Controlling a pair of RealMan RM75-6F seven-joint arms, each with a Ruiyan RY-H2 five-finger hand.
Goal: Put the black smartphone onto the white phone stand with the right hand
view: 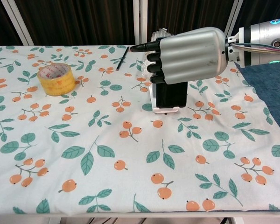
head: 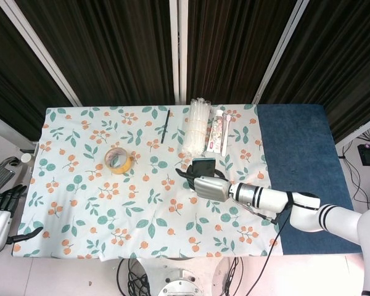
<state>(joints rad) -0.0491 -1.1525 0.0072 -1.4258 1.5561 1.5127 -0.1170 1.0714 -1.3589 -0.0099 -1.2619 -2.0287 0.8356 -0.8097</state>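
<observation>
Fingers of right hand [view: 189, 56] are curling around black smartphone [view: 170, 95] resting in white phone stand [view: 166, 110]; careless release is risking tipping both.

right hand [view: 189, 55] hides the smartphone's [view: 170, 97] top; grip unclear.
</observation>
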